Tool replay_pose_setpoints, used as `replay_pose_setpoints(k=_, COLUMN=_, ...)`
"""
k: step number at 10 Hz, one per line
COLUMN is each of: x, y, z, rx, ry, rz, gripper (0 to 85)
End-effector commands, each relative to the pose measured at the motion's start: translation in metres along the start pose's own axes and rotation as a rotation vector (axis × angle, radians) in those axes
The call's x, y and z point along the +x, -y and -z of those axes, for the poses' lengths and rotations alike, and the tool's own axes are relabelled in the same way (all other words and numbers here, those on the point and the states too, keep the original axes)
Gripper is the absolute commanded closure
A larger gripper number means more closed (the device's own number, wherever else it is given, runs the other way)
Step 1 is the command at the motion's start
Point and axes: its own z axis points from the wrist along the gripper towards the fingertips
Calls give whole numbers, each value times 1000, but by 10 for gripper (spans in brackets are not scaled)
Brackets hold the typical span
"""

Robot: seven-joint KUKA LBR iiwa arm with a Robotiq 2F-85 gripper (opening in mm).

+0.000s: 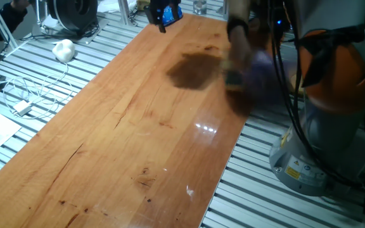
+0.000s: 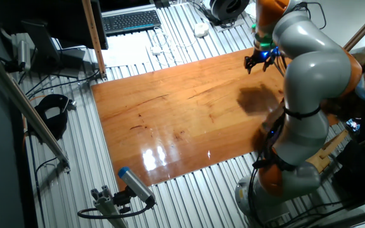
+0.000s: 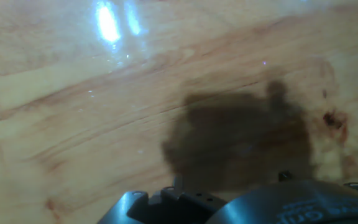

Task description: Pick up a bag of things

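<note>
One blurred purple bag (image 1: 258,79) shows at the worktop's (image 1: 125,133) right edge near the arm's base, seemingly soft and slippery, best taken at its neck, while my fingers (image 2: 263,58) stand open.

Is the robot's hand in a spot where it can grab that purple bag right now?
Probably not yet. The hand hangs over the far end of the table, while the purple bag is a blur at the side edge, seemingly with a person's arm on it.
</note>
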Motion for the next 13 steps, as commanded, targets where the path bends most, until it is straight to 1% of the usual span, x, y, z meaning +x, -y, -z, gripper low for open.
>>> replay_pose_setpoints(k=1, x=4, y=-11, z=-4, rx=-3, ry=10, rz=-31, gripper=170)
replay_pose_setpoints(k=2, x=6, y=-20, z=-5, rx=-9, ry=12, rz=-60, gripper=170)
replay_pose_setpoints(k=3, x=7, y=-29, z=-4, rx=-11, ry=10, rz=-87, gripper=170)
replay_pose_setpoints(k=4, x=7, y=-40, z=2, rx=-9, ry=7, rz=-119, gripper=170)
replay_pose_setpoints(k=5, x=5, y=-51, z=9, rx=0, ry=3, rz=-144, gripper=170)
replay_pose_setpoints(k=6, x=3, y=-59, z=15, rx=19, ry=6, rz=-158, gripper=170)
replay_pose_setpoints(k=8, x=-3, y=-74, z=20, rx=33, ry=13, rz=-182, gripper=170)
replay_pose_setpoints(k=9, x=-7, y=-78, z=23, rx=37, ry=15, rz=-190, gripper=170)
replay_pose_setpoints(k=10, x=-12, y=-81, z=27, rx=39, ry=7, rz=-192, gripper=170)
replay_pose_setpoints(k=11, x=-18, y=-82, z=29, rx=31, ry=5, rz=-198, gripper=170)
replay_pose_setpoints(k=12, x=-24, y=-83, z=26, rx=28, ry=9, rz=-201, gripper=170)
replay_pose_setpoints(k=13, x=-27, y=-85, z=22, rx=21, ry=11, rz=-204, gripper=170)
